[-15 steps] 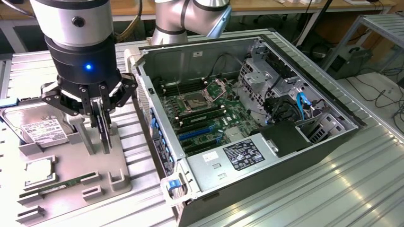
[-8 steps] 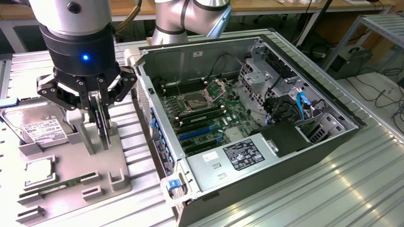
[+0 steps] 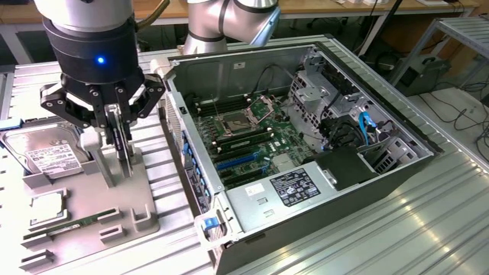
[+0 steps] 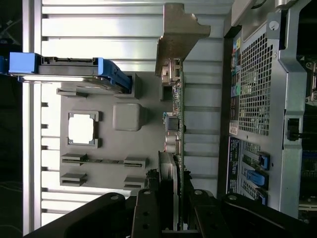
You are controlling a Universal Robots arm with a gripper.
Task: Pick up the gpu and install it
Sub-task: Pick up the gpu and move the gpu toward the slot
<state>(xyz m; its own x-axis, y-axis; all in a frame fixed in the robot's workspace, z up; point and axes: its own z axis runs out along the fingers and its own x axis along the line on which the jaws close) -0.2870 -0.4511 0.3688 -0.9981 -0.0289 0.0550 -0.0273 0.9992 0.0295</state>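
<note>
1. Over the grey fixture tray point(image 3: 145, 200), the gripper point(image 3: 114, 136) is clamped on the gpu point(image 3: 122, 150). The card stands on edge, pinched from both flat sides near its top edge.
2. Wrist view: the fingers point(image 4: 148, 208) close on one end of the gpu point(image 4: 179, 124), and the silver bracket point(image 4: 181, 34) sticks out at the far end.
3. The card's lower edge is at the tray's upright holder point(image 3: 107, 166). Can't tell if it is clear of it.
4. Also on the tray: the hard drive point(image 3: 46, 152) just beside it, with the cpu point(image 3: 47, 205) and memory stick point(image 3: 73, 224) lower down.
5. Further to the exterior view's right, the open pc case point(image 3: 306, 229) lies on its side, with the motherboard point(image 3: 252, 137) and blue slots point(image 3: 237, 163) exposed.
6. Risks:
   - The grip is narrow and at one end, so the long unsupported end may droop or twist and the card may slip.
   - The card could snag on the holder if it comes out tilted.
   - The bracket could hit the case wall on the way in.
   - A skewed card would miss the slot or jam in it.
   - Cables near the drive cage point(image 3: 359, 129) could catch.
</note>
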